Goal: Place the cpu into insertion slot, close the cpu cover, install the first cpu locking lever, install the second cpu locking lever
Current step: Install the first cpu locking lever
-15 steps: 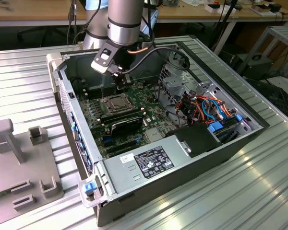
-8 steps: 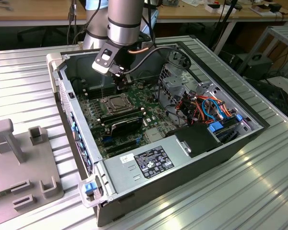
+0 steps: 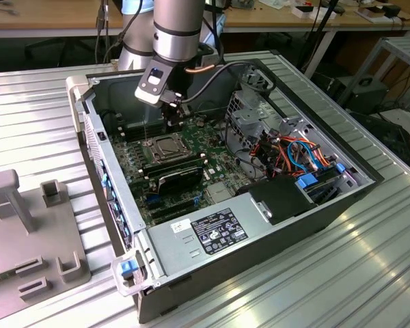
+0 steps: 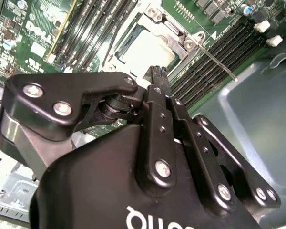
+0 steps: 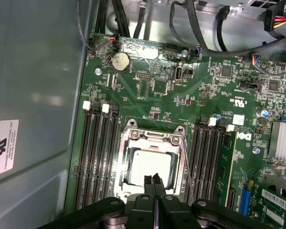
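The cpu [image 5: 145,164] lies flat in the insertion slot [image 5: 123,157] on the green board, its pale metal top showing through the opening of the cpu cover [image 5: 152,137], which lies down over it. In the second wrist view the cpu [image 4: 145,50] sits just beyond my fingertips. My gripper [image 5: 155,182] hovers over the near edge of the socket, shut, with nothing between its fingers. A thin metal locking lever [image 4: 219,64] sticks out free beside the socket. In the exterior view my gripper [image 3: 174,104] hangs above the socket [image 3: 165,145].
Black memory slots [image 5: 97,157] flank the socket on both sides. The open computer case [image 3: 116,205] rests on a ribbed metal table, with a drive cage and coloured cables [image 3: 294,154] at the exterior view's right. A grey fixture plate [image 3: 27,225] stands at the left.
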`<state>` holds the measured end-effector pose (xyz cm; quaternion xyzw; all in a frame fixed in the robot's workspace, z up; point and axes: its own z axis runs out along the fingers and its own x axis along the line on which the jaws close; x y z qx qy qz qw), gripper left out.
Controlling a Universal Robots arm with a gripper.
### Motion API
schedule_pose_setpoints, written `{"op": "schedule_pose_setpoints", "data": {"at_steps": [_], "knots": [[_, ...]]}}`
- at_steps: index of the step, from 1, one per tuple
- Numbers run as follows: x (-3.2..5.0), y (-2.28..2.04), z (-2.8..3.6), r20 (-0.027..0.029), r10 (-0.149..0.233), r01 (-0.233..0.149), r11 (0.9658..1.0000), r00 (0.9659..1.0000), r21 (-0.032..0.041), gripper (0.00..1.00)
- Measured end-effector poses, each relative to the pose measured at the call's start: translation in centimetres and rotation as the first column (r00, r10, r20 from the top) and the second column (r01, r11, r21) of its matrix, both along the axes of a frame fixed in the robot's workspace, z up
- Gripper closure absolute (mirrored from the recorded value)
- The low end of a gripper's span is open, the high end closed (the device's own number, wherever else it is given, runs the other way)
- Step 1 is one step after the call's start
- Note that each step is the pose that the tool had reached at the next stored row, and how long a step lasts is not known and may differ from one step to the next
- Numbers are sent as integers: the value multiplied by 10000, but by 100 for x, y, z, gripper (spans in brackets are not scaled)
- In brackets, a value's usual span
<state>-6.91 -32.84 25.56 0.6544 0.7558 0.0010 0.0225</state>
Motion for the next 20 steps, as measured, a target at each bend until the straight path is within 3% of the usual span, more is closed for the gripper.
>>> {"op": "schedule_pose_setpoints", "data": {"at_steps": [3,8,20], "knots": [[0,0,0,-2,603,-603,9982,9982,-2,89],[0,0,-1,-2,1579,-1579,9875,9875,-3,89],[0,0,-1,-2,1655,-1655,9862,9862,-2,89]]}}
